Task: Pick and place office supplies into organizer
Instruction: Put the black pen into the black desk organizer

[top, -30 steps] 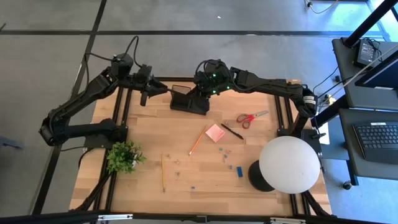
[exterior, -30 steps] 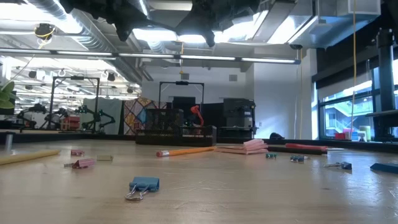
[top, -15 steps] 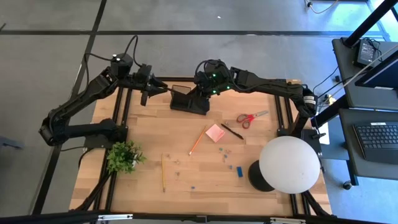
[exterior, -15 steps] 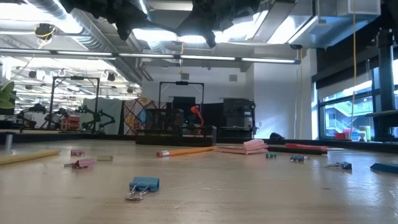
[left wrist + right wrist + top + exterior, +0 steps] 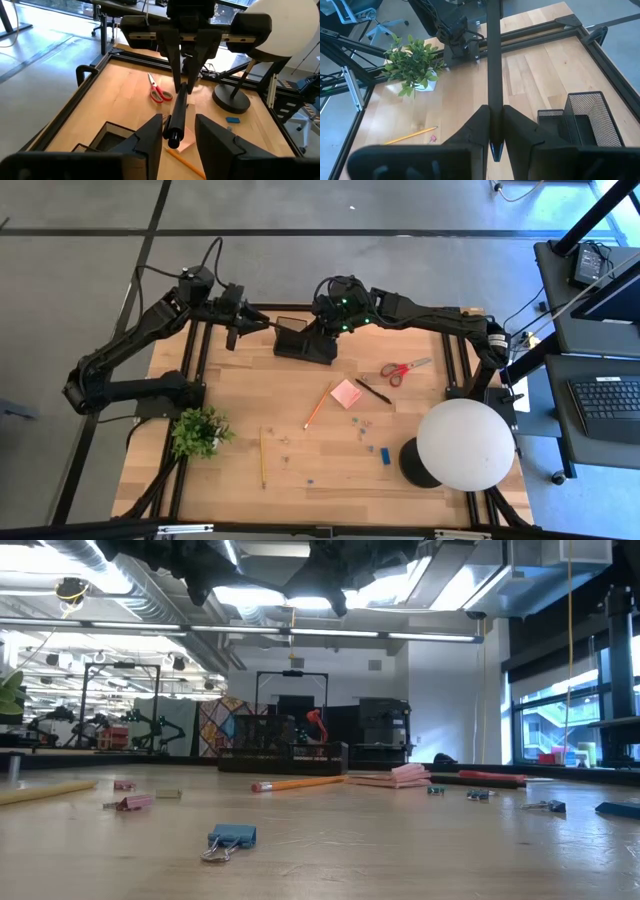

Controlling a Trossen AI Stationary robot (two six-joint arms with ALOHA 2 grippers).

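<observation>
the plant point(image 5: 200, 432) stands at the table's left edge, with a pencil point(image 5: 263, 457) lying just to its right. up at the far edge, the left gripper point(image 5: 262, 326) hangs just left of the organizer point(image 5: 303, 340); its fingers point(image 5: 150, 142) flank one end of a black pen point(image 5: 177, 117) and i cannot tell if they press it. the pen runs across to the right gripper point(image 5: 322, 323), above the organizer, whose fingers point(image 5: 476, 127) are clenched on it. mid-table lie a second pencil point(image 5: 318, 405), the pink pad point(image 5: 346, 393), another pen point(image 5: 374, 391) and small clips point(image 5: 361, 426). the scissors point(image 5: 404, 368) lie further right, and the blue block point(image 5: 384, 454) lies near the lamp point(image 5: 465, 443).
</observation>
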